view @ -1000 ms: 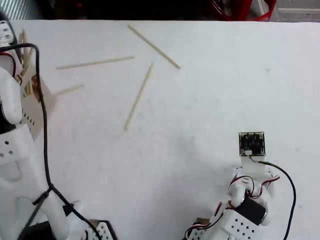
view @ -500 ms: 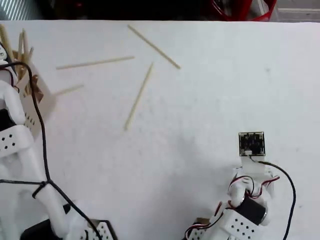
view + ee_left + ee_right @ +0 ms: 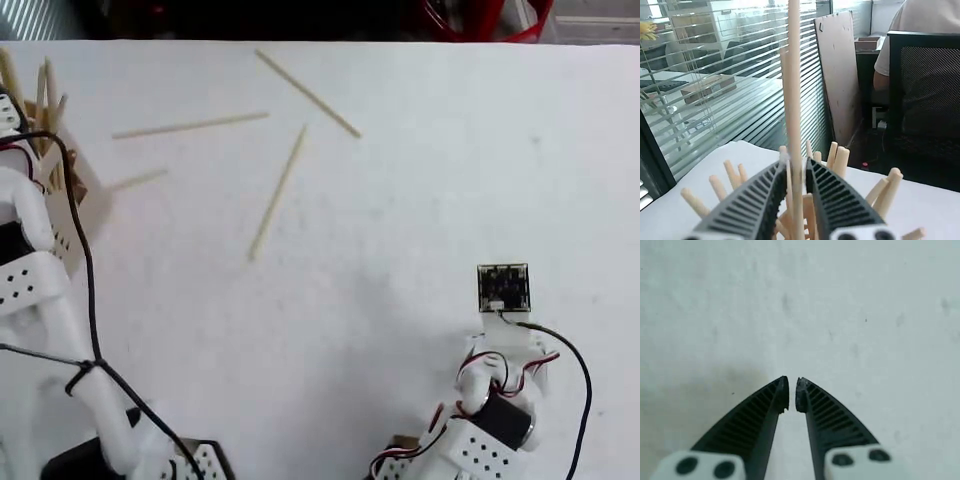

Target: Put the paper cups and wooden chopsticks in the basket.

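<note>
Left wrist view: left gripper (image 3: 796, 164) is clamping one chopstick (image 3: 792, 75) upright. Right gripper (image 3: 792, 392) is hovering, pinched nearly closed, above the table (image 3: 865, 300).

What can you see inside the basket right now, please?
Several chopsticks stand in the basket, ends fanning upward; the left gripper holds one more upright among them. Gripper and chopsticks cover its bottom, so any cups there cannot be seen.

White table (image 3: 450, 150), seen close and grainy under the right wrist (image 3: 850, 300); red hoop (image 3: 480, 37) past its far edge; beyond the left wrist, slatted blinds (image 3: 735, 85), brown board (image 3: 840, 80) leaning upright, black mesh chair (image 3: 925, 95) beside it, yellow flower (image 3: 647, 30)
</note>
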Robot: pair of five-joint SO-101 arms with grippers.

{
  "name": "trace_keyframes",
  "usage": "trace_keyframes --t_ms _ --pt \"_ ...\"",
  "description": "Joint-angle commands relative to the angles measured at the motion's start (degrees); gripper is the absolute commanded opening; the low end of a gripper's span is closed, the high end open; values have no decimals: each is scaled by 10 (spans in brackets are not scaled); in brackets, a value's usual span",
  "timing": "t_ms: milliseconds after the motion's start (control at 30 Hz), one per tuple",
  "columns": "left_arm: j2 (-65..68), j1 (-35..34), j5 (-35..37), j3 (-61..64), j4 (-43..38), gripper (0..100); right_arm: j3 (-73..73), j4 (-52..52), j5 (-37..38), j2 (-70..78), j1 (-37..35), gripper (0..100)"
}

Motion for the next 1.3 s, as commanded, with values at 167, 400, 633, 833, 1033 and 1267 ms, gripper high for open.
trace_keyframes --t_ms 167,400,633,833,1033,1267 --pt "-25 -23 3 -11 -14 94 5 3 -1 0 6 45" --pt "-93 14 4 -105 186 97 5 3 -1 0 6 45" --pt "-137 217 -84 -195 418 95 5 3 -1 0 6 45" --pt "-31 308 -115 -159 368 94 5 3 -1 0 6 45" --pt "189 292 -120 -148 172 94 5 3 -1 0 6 45" --pt "438 220 -215 -279 192 98 5 3 -1 0 6 45"
